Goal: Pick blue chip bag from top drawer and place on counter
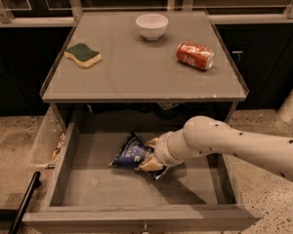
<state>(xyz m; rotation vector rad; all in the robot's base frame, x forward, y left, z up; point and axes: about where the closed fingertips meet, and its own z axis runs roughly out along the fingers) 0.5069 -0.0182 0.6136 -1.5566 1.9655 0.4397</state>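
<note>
The blue chip bag [129, 153] lies in the open top drawer [88, 179], near the middle of its grey bottom. My gripper [150, 154] reaches in from the right on a white arm [234, 143]. It is shut on the bag's right end, one tan finger above it and one below. The bag's left part sticks out to the left, low over the drawer floor. The counter [136, 69] is the grey tabletop right above the drawer.
On the counter are a green and yellow sponge [82, 55] at the left, a white bowl [152, 26] at the back and a red soda can [195, 56] lying at the right. A clear bin with snacks [51, 140] hangs left of the drawer. A black handle [24, 204] is at the lower left.
</note>
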